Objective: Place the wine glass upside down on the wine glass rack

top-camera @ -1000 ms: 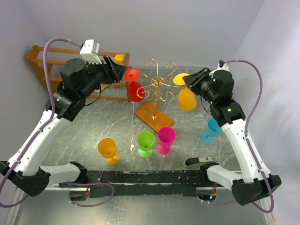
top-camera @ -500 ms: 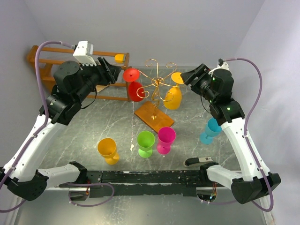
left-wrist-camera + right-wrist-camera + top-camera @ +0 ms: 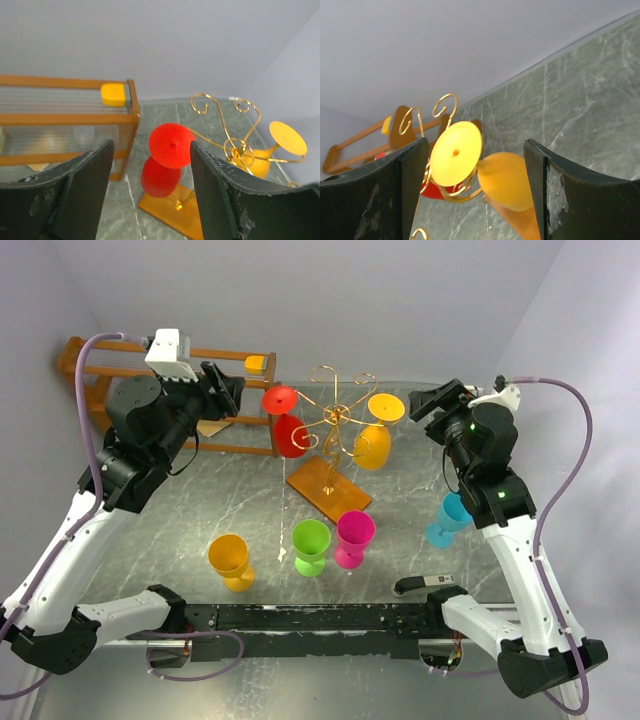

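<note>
The wine glass rack [image 3: 335, 420], a gold wire tree on an orange-brown base [image 3: 328, 487], stands at the table's middle back. A yellow wine glass [image 3: 373, 445] hangs upside down on its right arm, and a red wine glass [image 3: 289, 434] hangs upside down on its left arm. My right gripper [image 3: 430, 402] is open just right of the yellow glass, apart from it. In the right wrist view, yellow glass [image 3: 507, 180] shows beyond the open gripper [image 3: 476, 145]. My left gripper [image 3: 228, 392] is open, left of the red glass [image 3: 171, 145] and clear of it.
Upright glasses stand in front: orange [image 3: 231, 560], green [image 3: 310, 545], magenta [image 3: 354, 538], and cyan [image 3: 448, 518] by the right arm. A brown wooden shelf [image 3: 100, 370] with a yellow block [image 3: 257, 364] sits at the back left. A small black object [image 3: 425, 584] lies at the near edge.
My right gripper opened, let go of the yellow glass and drew back to the right; the glass now hangs on the rack. My left gripper pulled back left from the red glass.
</note>
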Controlling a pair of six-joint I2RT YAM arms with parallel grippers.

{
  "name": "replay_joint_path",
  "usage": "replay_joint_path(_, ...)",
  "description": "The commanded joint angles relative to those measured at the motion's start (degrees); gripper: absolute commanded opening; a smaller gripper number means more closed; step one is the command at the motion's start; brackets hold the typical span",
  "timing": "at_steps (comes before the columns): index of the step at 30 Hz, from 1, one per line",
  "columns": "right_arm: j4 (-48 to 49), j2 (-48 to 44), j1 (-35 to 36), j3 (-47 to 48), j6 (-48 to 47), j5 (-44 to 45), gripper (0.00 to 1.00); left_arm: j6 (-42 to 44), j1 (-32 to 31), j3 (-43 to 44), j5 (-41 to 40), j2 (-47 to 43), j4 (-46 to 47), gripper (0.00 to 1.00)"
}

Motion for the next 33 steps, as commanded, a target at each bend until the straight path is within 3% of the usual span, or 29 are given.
replay_joint_path(1,4.2,-1.0,-0.3,-3.3,-1.7,9.3,0.75,8.4,0.4,0.5,-4.6,0.8,11.0,0.74)
replay_joint_path(8,11.2,-1.0,-0.4,-7.8,0.2,19.7,0.73,22.3,0.8,0.0,-3.0,8.0,32.4,0.83)
replay_joint_path(12,12.9,1.3,-0.4,-6.0,0.2,25.7,0.73,25.7,2.7,3.5,-0.5,14.6,38.6,0.86)
replay_joint_path(19,6.7,6.9,-0.5,3.5,-5.2,32.8,0.73,25.1,6.1,16.0,1.9,25.4,33.0,0.86)
replay_joint_path(27,9.2,5.2,-0.6,1.8,-13.7,31.9,0.75,18.7,6.2,25.0,4.6,30.0,27.8,0.87)
replay_joint_path(33,-7.7,4.1,-0.9,7.4,-11.1,31.0,0.75,11.4,6.2,25.0,5.3,27.9,21.9,0.86)
